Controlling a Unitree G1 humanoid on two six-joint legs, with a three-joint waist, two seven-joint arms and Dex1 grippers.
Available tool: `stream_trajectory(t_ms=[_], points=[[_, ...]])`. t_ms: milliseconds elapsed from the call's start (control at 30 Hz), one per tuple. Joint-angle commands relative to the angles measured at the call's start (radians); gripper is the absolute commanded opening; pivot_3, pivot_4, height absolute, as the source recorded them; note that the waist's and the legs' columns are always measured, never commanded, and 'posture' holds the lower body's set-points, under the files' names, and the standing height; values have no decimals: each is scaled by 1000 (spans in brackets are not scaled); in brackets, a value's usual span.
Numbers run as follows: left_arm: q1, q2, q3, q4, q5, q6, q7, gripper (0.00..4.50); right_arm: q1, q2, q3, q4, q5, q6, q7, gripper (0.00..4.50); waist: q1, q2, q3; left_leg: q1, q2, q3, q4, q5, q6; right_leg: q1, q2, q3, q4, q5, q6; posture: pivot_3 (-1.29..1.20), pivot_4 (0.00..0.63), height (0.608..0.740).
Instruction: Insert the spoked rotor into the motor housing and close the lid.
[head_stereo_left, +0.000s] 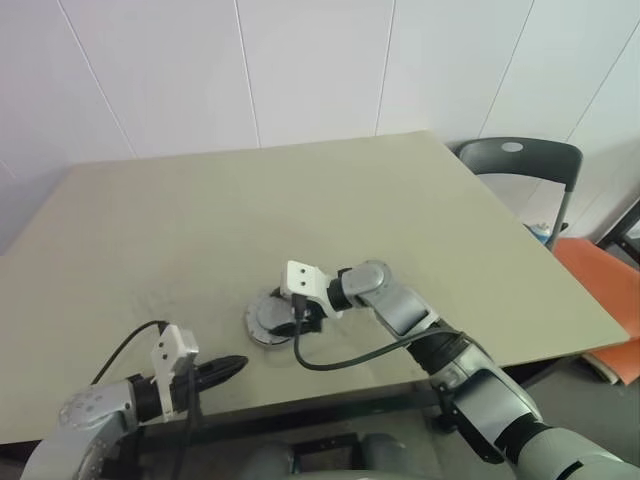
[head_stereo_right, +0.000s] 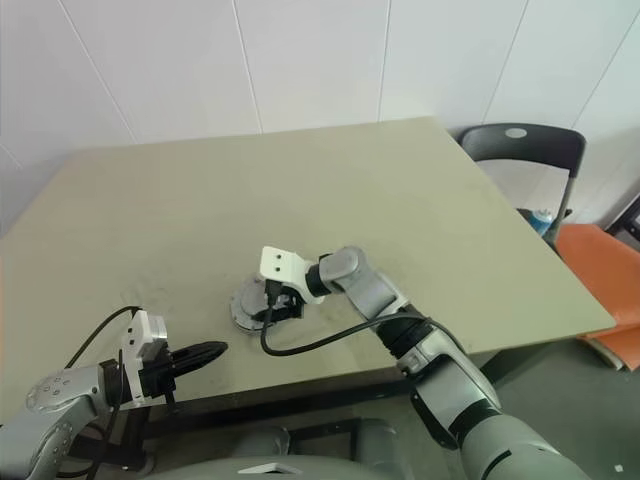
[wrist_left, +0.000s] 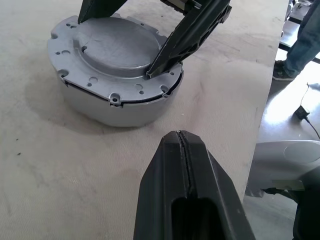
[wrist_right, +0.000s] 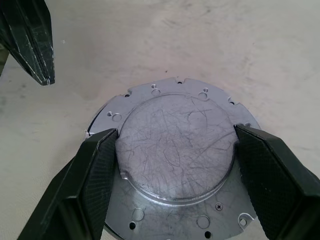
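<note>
Beige table (head_stereo_left: 300, 200) fills most of the head view; a dark chair (head_stereo_left: 525, 160) sits at the upper right past its far corner, with an orange object (head_stereo_left: 605, 290) at the right edge. The grey motor housing (wrist_left: 115, 102) sits low-centre in the head view, near the table's front edge, with the lid (wrist_right: 175, 155) resting slightly tilted on top, notched rim and screw holes showing. The spoked rotor can't be seen from outside. Right gripper (wrist_right: 175, 165) is over the lid, jaws spread wide, one finger on each side of the lid's raised centre disc, pads at or against its edge; can't tell if it's actually clamping. Left gripper (wrist_left: 180, 150) is fully closed and empty, lower left, near the housing but apart, tip pointed at it.
</note>
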Motion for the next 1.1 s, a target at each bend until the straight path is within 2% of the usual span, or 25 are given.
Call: stream_trajectory(t_ms=[33, 233, 533, 700, 1100], points=[[-3, 9, 2, -2, 6, -23, -7, 0, 27, -43, 39, 30, -37, 97, 27, 3266, 1, 0, -1, 0, 0, 0, 0, 0, 0, 0, 0, 0, 0, 0, 0, 0, 0, 740], [-6, 7, 0, 21, 13, -40, -15, 0, 34, -11, -2, -3, 25, 209, 30, 3266, 4, -1, -2, -1, -1, 0, -3, 0, 0, 0, -1, 0, -5, 0, 1, 0, 0, 740], [-9, 9, -4, 25, 18, -41, -14, 0, 38, 10, -26, -9, 51, 274, -4, 3266, 2, -3, -4, -1, -1, 0, -10, 2, 3, -1, -1, -1, -10, 0, 1, 0, 0, 740], [-16, 14, -2, 34, 22, -41, -15, 0, 48, -1, 6, -14, 37, 276, -8, 3266, 0, -2, -4, -1, 0, 0, -10, 1, 3, 0, -1, -1, -11, 0, 1, 0, 0, 740], [-29, 7, -14, 46, 39, -41, -13, 0, 45, 20, -52, -49, 113, 374, -17, 3266, 1, -3, -5, -2, -1, 0, -12, 1, 3, -1, -1, -1, -13, 0, 1, 0, 0, 740]])
